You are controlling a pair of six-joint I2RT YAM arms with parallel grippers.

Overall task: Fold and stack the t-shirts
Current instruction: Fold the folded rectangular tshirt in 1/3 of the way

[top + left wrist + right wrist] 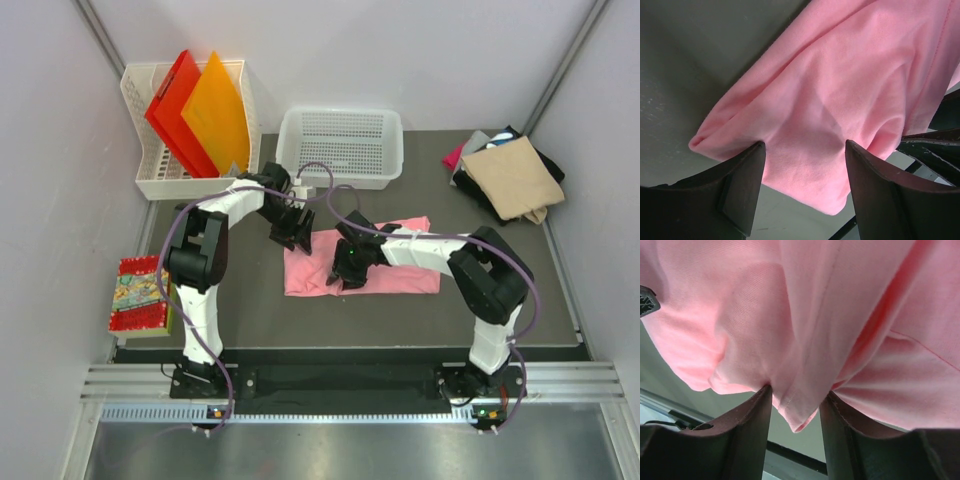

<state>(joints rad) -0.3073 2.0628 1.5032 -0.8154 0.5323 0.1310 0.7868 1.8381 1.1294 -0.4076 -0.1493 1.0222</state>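
Note:
A light pink t-shirt (400,270) lies partly folded on the dark mat, mid-table. My left gripper (293,235) is at its far left corner. In the left wrist view that gripper (805,145) stands open, and the pink cloth (840,75) spans the wide gap between its fingers. My right gripper (343,268) is on the shirt's left part. Close up, the right gripper (796,391) is partly open around a hanging fold of the pink cloth (765,315). Folded t-shirts (510,175), tan on top of black, magenta and grey, sit at the back right.
A white mesh basket (340,145) stands at the back centre. A white rack (150,185) at the back left holds red and orange folders (200,115). A red patterned box (140,295) lies off the mat's left edge. The two grippers work close together.

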